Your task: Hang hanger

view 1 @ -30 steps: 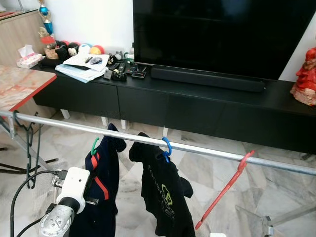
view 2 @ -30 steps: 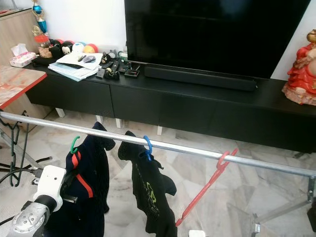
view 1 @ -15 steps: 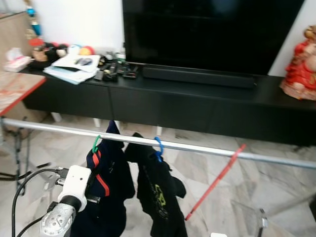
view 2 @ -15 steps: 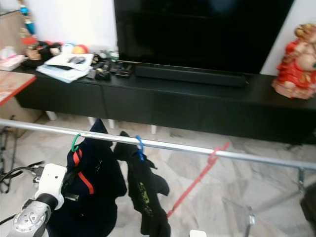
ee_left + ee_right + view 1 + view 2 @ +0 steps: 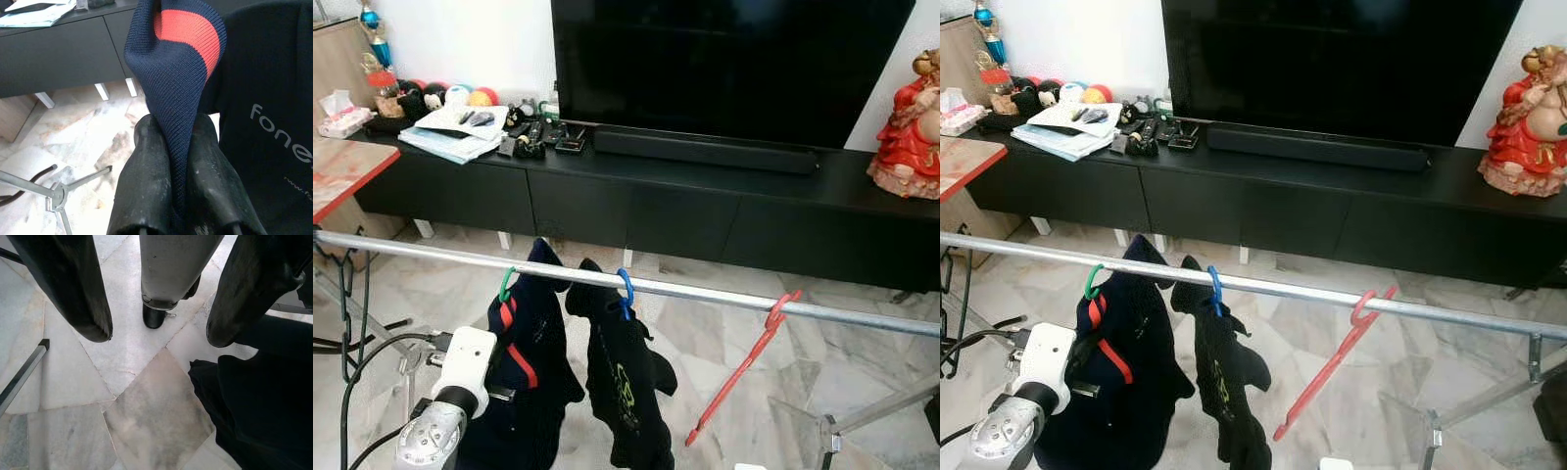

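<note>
A metal rail [image 5: 705,291] crosses the scene from left to right. At the rail, not yet hung on it, is a green hanger [image 5: 506,285] with a navy garment [image 5: 530,367] striped in red; on the rail hang a blue hanger [image 5: 626,291] with a black shirt [image 5: 625,382], and a bare red hanger [image 5: 744,367] that tilts down to the left. My left arm [image 5: 452,392] rises at the lower left beside the navy garment. My left gripper [image 5: 177,128] is shut on a fold of that navy cloth [image 5: 178,63]. My right gripper [image 5: 156,335] hangs open above the marble floor [image 5: 146,421].
A long black TV cabinet [image 5: 705,206] with a large TV [image 5: 724,59], papers [image 5: 455,127] and a red figurine [image 5: 906,137] stands behind the rail. A red-edged table [image 5: 342,171] and black hangers [image 5: 347,313] are at the left. A rack leg [image 5: 862,421] crosses the lower right.
The camera has swung somewhat to the right, so the whole picture has shifted left. The blue and red hangers keep their places on the rail, the green one has moved right towards the blue one, and my left gripper still holds the navy garment.
</note>
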### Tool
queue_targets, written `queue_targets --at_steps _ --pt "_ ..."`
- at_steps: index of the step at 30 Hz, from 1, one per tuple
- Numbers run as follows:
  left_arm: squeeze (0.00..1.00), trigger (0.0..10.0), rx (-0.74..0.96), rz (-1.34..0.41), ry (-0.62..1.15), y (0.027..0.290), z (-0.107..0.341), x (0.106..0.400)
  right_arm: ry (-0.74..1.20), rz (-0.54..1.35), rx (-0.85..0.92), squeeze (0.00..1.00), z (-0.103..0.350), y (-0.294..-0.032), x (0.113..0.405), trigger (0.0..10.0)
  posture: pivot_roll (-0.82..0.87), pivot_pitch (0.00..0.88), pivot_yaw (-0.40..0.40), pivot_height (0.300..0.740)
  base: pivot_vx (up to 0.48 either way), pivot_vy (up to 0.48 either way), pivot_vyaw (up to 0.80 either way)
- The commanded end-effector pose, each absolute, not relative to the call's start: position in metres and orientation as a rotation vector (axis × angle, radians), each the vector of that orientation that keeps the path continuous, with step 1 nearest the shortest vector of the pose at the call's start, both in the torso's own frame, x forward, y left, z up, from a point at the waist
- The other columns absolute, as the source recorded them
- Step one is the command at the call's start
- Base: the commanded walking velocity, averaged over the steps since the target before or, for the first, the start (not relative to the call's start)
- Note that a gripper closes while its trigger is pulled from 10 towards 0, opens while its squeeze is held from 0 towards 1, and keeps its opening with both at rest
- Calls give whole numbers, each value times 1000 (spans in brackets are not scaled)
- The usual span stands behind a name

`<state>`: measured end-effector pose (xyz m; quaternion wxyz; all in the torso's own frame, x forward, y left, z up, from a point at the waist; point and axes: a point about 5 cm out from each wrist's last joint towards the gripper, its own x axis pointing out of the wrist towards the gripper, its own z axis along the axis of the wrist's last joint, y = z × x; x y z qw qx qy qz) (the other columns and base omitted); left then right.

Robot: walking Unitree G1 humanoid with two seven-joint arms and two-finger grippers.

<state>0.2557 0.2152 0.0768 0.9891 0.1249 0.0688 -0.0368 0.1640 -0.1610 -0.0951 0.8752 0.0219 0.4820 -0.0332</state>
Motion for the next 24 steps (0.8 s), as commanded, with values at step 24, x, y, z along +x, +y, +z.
queue_targets --at_steps 24 --pt "0 10000 244 -68 85 213 89 261 975 -105 41 0 -83 -198 184 10000 56 11 -14 740 -305 0 0"
